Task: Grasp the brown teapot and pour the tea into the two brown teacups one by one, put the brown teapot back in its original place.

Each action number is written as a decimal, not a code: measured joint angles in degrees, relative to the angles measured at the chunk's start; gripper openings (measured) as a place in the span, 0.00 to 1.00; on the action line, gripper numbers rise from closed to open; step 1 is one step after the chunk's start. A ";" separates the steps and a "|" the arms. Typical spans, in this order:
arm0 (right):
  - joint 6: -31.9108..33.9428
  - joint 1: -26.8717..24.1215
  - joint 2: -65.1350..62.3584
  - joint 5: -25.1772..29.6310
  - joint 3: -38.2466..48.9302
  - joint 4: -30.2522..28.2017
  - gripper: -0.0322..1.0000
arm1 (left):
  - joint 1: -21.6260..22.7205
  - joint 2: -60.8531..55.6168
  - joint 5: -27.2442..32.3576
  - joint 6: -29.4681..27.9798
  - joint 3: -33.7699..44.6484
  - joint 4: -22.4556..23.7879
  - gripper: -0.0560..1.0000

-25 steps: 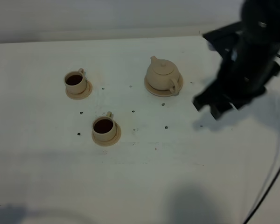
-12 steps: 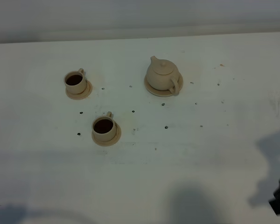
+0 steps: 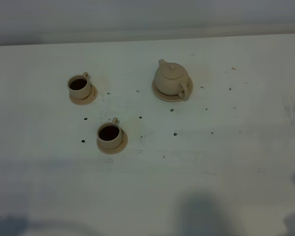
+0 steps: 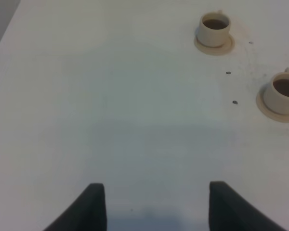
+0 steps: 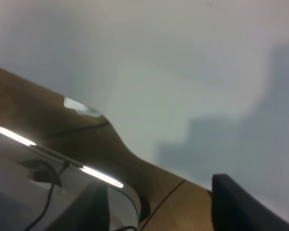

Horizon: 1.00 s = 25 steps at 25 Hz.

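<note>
1. Two dark fingertips of the left gripper (image 4: 153, 204) show at the near edge of the left wrist view. They stand wide apart with only bare white table (image 4: 111, 106) between them, and they hold nothing.
2. From that gripper, the nearer teacup (image 4: 284, 95) lies at about two o'clock and the farther teacup (image 4: 214, 30) at about one o'clock. Both are well apart from the fingers.
3. The right gripper (image 5: 159, 204) shows as one clear dark finger (image 5: 241, 204) and a blurred dark shape opposite it. The gap between them looks wide, and nothing is gripped. Beneath it are the table's curved edge and a brown floor with a shiny rounded surface. None of the tea things appear in that view.
4. In the high view only a dark sliver sits at the frame's lower right corner; neither gripper can be made out there.
5. The brown teapot (image 3: 172, 78) stands upright on its wide saucer (image 3: 160, 93), lid on. Its spout points to about eleven o'clock and its loop handle to about five o'clock.
6. From the teapot, the far teacup (image 3: 79, 85) lies at about nine o'clock and the near teacup (image 3: 109, 133) at about eight o'clock. Each sits on its own small saucer and holds dark liquid.
7. Small dark specks dot the table around the cups and the teapot.
8. No brand, label or writing can be read on any of the pieces.
</note>
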 joint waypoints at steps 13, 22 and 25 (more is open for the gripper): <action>0.03 0.00 -0.42 0.00 0.32 0.04 0.51 | 0.00 0.00 0.00 0.00 0.00 0.00 0.50; 0.03 -13.70 -6.55 0.06 0.32 0.07 0.51 | 0.00 0.00 0.00 0.00 0.00 -0.34 0.50; 0.03 -20.71 -8.63 0.06 0.32 0.07 0.51 | 0.00 0.00 0.00 0.00 0.00 0.00 0.50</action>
